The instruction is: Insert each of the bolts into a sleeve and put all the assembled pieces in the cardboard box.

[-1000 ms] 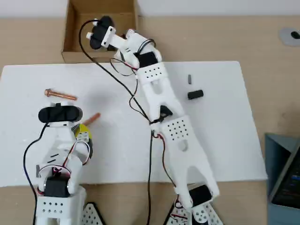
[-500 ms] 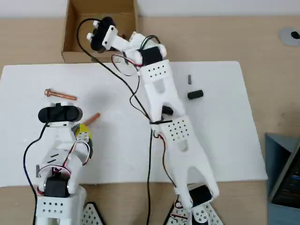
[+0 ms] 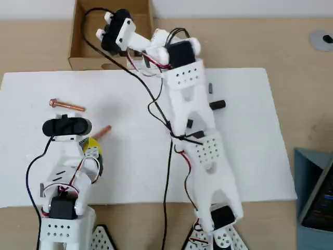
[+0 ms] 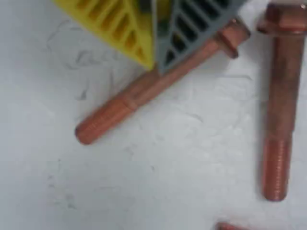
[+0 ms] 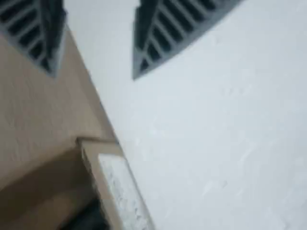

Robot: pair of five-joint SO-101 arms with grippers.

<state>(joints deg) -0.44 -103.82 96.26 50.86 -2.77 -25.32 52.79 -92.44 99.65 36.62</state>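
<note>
Bolts [image 4: 144, 91] lay unsleeved under the left pincer [image 4: 154, 67], its tips pressed together. The right pincer [image 5: 93, 74] hung spread at the cardboard box [image 3: 78, 41], empty, probably moving away after dropping.

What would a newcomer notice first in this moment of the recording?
The right arm stretches diagonally across the white board, its right gripper open at the cardboard box. The left gripper sits over a copper bolt, another bolt beside it.
</note>
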